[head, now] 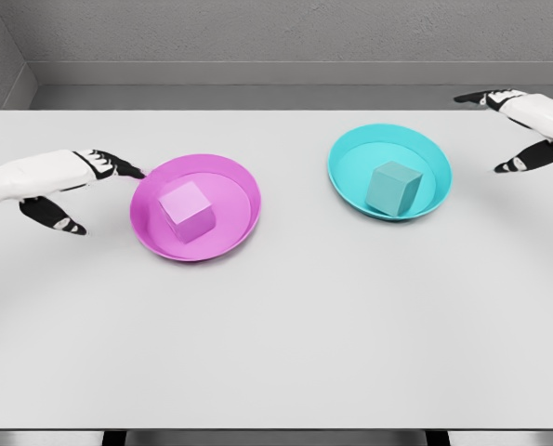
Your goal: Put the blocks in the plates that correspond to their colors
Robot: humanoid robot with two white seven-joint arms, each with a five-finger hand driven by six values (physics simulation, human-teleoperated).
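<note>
The left hand (81,190) hovered just left of the magenta plate (234,181), its dark fingers (118,167) spread and holding nothing, the longest fingertip reaching almost to the plate's rim while the thumb pointed down and away from it. Inside that plate sat the magenta block (187,211), resting near the middle of the dish, apart from the hand. To the right of the magenta plate, with a strip of bare white worktop (276,334) between them, lay the cyan plate (350,153), and the teal block (393,188) rested in it, slightly toward its near right side. The right hand (522,130) hung well to the right of the cyan plate, near the worktop's far right corner, fingers likewise splayed and empty, touching neither plate nor block.
</note>
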